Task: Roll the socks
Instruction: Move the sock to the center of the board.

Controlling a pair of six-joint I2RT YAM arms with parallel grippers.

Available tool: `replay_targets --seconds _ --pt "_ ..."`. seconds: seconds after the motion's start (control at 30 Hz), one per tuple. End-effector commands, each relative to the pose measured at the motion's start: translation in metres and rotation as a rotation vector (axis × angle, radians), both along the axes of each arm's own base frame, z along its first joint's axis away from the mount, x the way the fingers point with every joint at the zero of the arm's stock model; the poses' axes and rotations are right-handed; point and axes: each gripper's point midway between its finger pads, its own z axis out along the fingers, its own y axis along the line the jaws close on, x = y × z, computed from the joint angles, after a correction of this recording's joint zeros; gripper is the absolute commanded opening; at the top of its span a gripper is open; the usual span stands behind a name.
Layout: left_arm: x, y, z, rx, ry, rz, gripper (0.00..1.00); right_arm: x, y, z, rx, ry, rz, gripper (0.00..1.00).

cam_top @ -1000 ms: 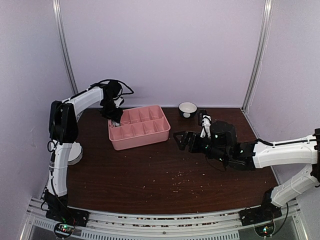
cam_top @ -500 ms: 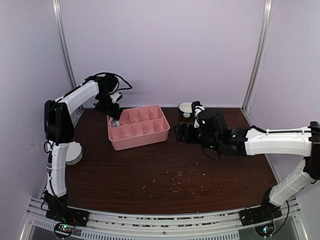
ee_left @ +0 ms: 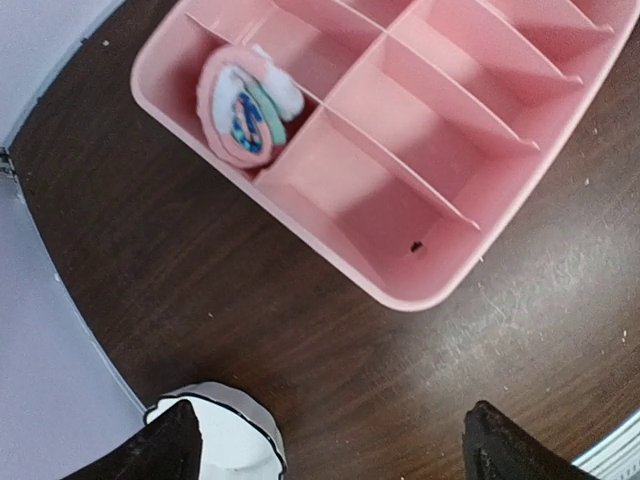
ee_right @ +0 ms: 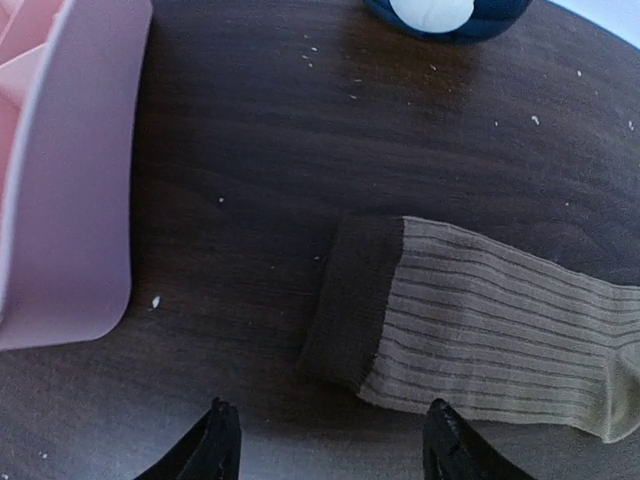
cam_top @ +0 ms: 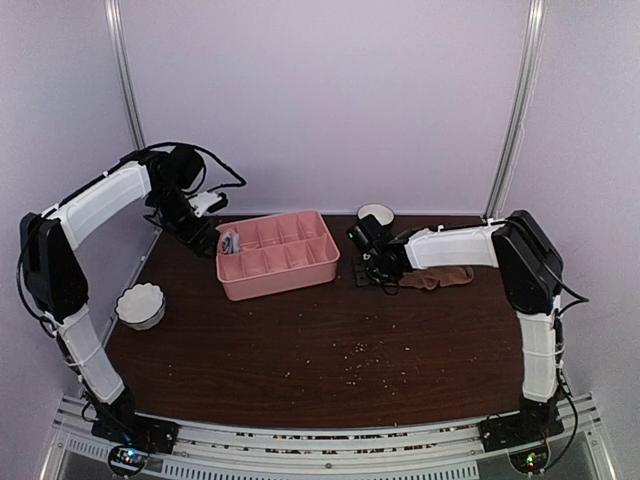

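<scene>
Pink sock (ee_left: 243, 105) sits rolled into a tight swirl, teal and white showing, in a corner compartment of the pink tray (ee_left: 352, 262). The tan-brown sock (ee_right: 490, 330) lies flat on the dark table (ee_right: 250, 150), dark cuff toward the tray. Right gripper (ee_right: 330, 425) hovers just beside that cuff, fingers spread, nothing between them. Left gripper (ee_left: 333, 435) hangs above the table just left of the tray, fingers wide apart and empty, a white bowl (ee_left: 225, 440) by one fingertip.
</scene>
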Motion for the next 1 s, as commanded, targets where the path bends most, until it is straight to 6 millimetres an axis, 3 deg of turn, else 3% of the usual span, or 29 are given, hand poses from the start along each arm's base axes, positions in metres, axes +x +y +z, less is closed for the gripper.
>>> replay_targets --seconds 0.0,0.1,0.2,0.27,0.47,0.8,0.97 --pt "-0.023 -0.003 -0.001 -0.047 0.017 -0.074 0.92 0.010 -0.009 -0.012 -0.004 0.078 -0.026 0.61" --pt "-0.037 -0.003 -0.009 -0.057 0.042 -0.100 0.92 0.010 -0.017 -0.001 0.024 0.060 -0.048 0.61" --pt "-0.038 -0.002 -0.015 -0.049 0.045 -0.099 0.91 0.015 -0.021 0.016 0.084 0.023 -0.062 0.66" --pt "-0.039 -0.003 -0.019 -0.052 0.060 -0.092 0.90 0.023 -0.021 0.016 0.085 0.042 -0.070 0.66" --pt "-0.046 -0.001 -0.010 -0.063 0.047 -0.088 0.90 0.028 -0.006 -0.022 0.074 0.154 -0.073 0.62" --pt "-0.067 0.011 0.007 -0.034 0.012 -0.104 0.90 0.021 0.001 -0.033 0.055 0.275 -0.083 0.54" --pt "-0.078 0.015 0.015 -0.038 -0.002 -0.099 0.90 0.014 -0.015 -0.034 0.047 0.340 -0.098 0.50"
